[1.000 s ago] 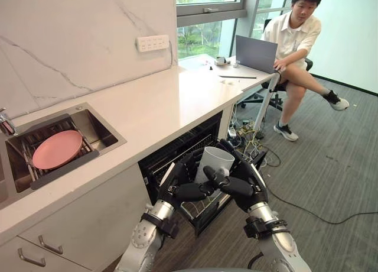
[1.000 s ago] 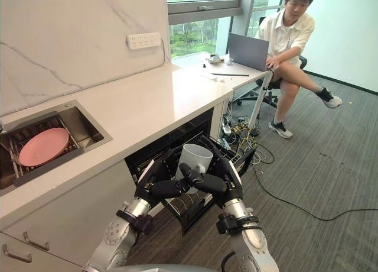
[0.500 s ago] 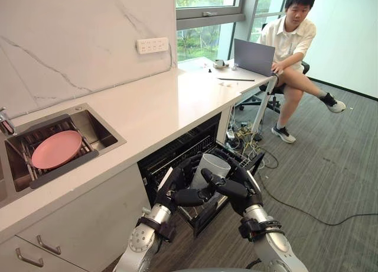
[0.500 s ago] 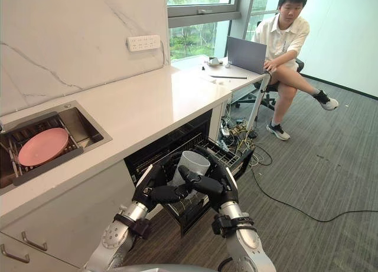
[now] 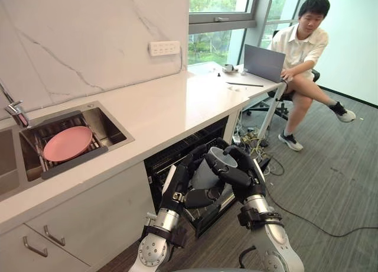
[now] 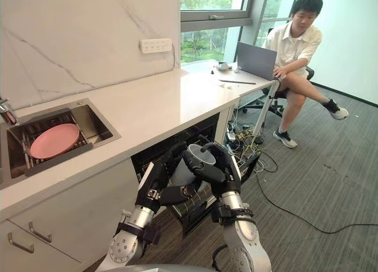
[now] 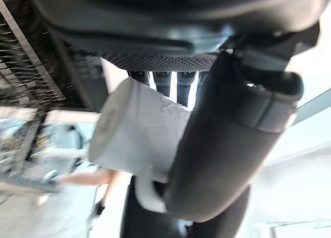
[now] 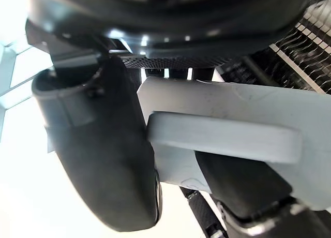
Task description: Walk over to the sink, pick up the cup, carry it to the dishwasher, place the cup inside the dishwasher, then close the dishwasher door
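A pale grey cup (image 5: 208,171) hangs tilted between both hands, just in front of the open dishwasher (image 5: 165,159) under the counter. My left hand (image 5: 180,186) is curled round its lower side, thumb (image 7: 227,145) pressed on the cup (image 7: 139,129). The right hand (image 5: 242,177) grips it from the rim side. In the right wrist view the thumb (image 8: 103,155) presses beside the cup's handle (image 8: 222,137). The pulled-out wire rack (image 6: 198,198) lies directly below the cup.
A white counter (image 5: 165,109) runs above the dishwasher. To the left a sink (image 5: 112,127) holds a pink plate (image 5: 67,143). A person (image 5: 304,53) sits at a desk with a laptop (image 5: 264,62) at the far right. Grey carpet (image 5: 331,189) lies open to the right.
The cup has tipped over from upright, and both hands have lifted it slightly. The camera has shifted as well.
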`<state>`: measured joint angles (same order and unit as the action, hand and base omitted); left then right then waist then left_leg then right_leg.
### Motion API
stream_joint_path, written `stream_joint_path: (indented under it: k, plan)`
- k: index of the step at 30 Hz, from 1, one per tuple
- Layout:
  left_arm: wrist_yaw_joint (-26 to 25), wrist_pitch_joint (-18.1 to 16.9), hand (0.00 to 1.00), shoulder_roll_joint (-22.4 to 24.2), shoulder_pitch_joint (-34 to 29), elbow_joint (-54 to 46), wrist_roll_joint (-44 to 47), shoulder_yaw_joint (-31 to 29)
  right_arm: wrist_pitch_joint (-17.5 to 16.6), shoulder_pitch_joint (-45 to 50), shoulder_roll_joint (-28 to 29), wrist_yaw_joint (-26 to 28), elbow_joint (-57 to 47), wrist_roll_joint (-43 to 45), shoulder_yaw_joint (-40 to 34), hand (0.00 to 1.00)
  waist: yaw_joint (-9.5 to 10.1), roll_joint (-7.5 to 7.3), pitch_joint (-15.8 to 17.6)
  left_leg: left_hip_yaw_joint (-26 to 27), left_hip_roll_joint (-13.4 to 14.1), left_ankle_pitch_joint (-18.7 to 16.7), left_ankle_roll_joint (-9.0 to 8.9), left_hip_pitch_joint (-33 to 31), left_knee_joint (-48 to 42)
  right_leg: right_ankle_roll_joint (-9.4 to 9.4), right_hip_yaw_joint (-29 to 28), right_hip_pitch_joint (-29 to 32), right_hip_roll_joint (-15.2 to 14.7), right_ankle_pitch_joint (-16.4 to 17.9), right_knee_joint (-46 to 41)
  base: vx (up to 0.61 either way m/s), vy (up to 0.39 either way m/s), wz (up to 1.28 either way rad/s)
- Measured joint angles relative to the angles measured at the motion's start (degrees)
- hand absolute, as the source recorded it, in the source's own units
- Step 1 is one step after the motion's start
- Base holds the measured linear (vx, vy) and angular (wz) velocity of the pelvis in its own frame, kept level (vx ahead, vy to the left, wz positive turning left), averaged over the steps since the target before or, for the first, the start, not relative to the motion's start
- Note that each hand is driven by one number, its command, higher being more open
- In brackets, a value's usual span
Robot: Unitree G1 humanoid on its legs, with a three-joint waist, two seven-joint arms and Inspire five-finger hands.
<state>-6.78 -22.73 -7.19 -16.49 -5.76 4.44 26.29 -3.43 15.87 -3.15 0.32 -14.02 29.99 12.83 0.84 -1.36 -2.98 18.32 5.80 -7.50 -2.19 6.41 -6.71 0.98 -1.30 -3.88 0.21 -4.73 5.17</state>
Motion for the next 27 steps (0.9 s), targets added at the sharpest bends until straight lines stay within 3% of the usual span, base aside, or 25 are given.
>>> stream_joint_path:
  k: [13,20,24,27]
  plan:
    - [-3.56,-0.04,0.9,2.55,0.11,-4.77,-3.46,-2.53,-4.55,-0.3,4.71,0.69,0.01,-1.0,-0.17,0.3,0.6,-0.21,0.21,-0.45,0.45,-0.23,-0.37,-0.17,0.12,-0.21,1.72,-0.02,0.19,0.84,-0.03,0.0,-0.005,0.02]
    - [-9.03,-0.06,0.9,4.27,0.13,-6.51,-5.54,-3.72,-6.99,-1.7,5.61,-1.83,0.01,-3.35,-0.31,0.3,1.15,-0.41,0.99,-0.62,0.64,-0.3,-0.49,-0.06,0.24,-0.34,2.32,-0.15,0.3,1.11,-0.22,0.0,0.0,0.0]
    - [-13.97,-0.16,0.9,8.55,0.89,-7.89,-5.56,-9.66,-8.62,0.06,5.61,-3.04,-0.04,-3.79,-0.14,0.3,1.21,-0.72,1.6,-0.63,0.82,-0.42,-0.67,0.14,0.27,-0.39,3.13,-0.33,0.32,1.28,-0.29,0.0,0.0,0.0]
    - [-14.32,-0.19,0.9,8.43,1.22,-7.87,-3.1,-12.04,-8.88,0.85,5.61,-3.03,-0.05,-4.76,-0.72,0.3,1.25,-0.69,1.68,-0.65,0.84,-0.44,-0.71,0.22,0.47,-0.38,3.2,-0.35,0.35,1.36,-0.29,0.0,0.0,0.0]
